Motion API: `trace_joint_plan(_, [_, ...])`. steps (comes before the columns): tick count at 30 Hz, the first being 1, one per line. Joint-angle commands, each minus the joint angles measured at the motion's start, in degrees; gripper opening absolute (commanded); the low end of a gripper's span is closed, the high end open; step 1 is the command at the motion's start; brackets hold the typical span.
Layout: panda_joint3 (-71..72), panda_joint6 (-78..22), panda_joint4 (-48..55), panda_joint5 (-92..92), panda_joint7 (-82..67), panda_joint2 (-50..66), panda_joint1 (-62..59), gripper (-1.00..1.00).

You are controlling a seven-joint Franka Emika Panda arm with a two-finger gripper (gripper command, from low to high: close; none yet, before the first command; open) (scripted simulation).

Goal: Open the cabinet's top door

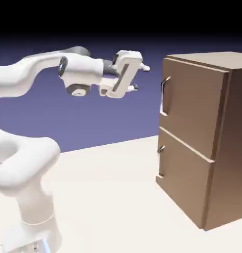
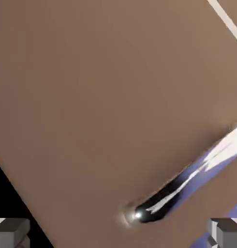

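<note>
White robot arm point(image 1: 29, 74) reaching level over the pale counter point(image 1: 108, 197), gripper point(image 1: 141, 77) with jaws spread wide and empty, near the silver handle point(image 1: 165, 96) but apart, top door point(image 1: 192, 106) shut, brown cabinet point(image 1: 226, 148) standing at the right.

A bare, computer-rendered test scene: a flat pale surface point(image 1: 108, 197), a plain blue-violet backdrop point(image 1: 108, 118) fading to black, no furnishings beyond one cabinet point(image 1: 207, 143).

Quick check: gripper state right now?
Gripper: open, holding nothing, short of the top door's handle.
</note>
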Motion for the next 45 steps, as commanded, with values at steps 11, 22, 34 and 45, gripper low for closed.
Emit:
trace_joint_plan(11, [13.65,-3.96,2.63,27.42,20.92,-10.72,-11.48,1.00])
trace_joint_plan(22, [22.97,-7.69,9.19,46.14,33.56,-17.03,-24.83,1.00])
trace_joint_plan(34, [17.28,-27.35,-4.82,49.56,24.50,-16.88,-18.01,-1.00])
trace_joint_plan(45, [9.31,-21.00,-4.21,55.22,-2.71,4.62,-7.92,-1.00])
